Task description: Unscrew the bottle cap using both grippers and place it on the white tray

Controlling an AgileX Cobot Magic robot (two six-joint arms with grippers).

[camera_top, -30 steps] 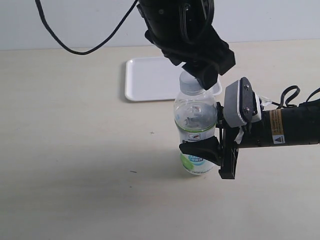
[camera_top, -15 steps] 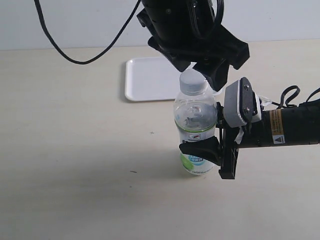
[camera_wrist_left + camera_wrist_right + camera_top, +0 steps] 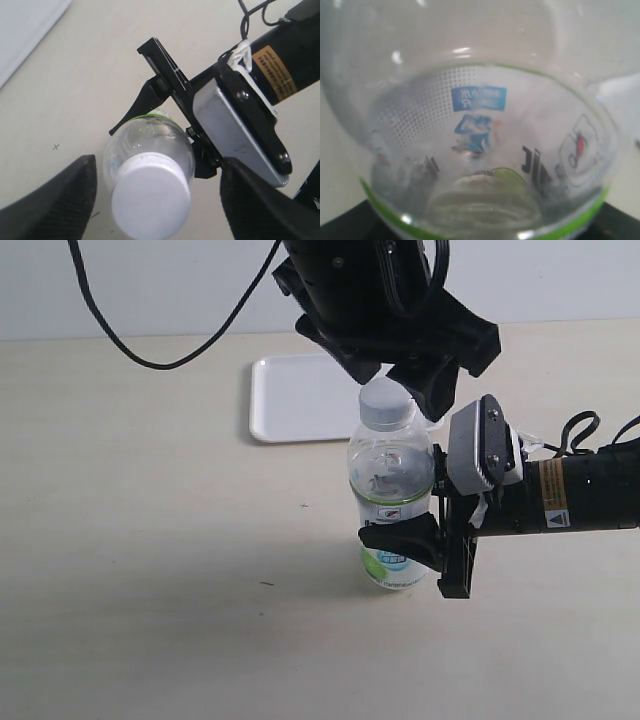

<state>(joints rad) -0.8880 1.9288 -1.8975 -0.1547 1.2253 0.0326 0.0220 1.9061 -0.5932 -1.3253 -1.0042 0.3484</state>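
Since a second ago the left gripper (image 3: 396,378) has swivelled above the bottle cap (image 3: 386,405); nothing else has shifted. Its fingers (image 3: 50,200) stand spread either side of the cap, gripping nothing. The right gripper (image 3: 404,538) is clamped round the lower body of the bottle (image 3: 390,475), which stands upright just right of frame centre. The white tray (image 3: 290,400) lies behind, upper centre. The bottle looks empty, so probably light and easily dented. The small, stiff cap is best pinched on its ribbed side.

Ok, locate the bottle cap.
Exterior view, right of centre: the bottle cap sits on the bottle, in front of the white tray, under the left end effector.
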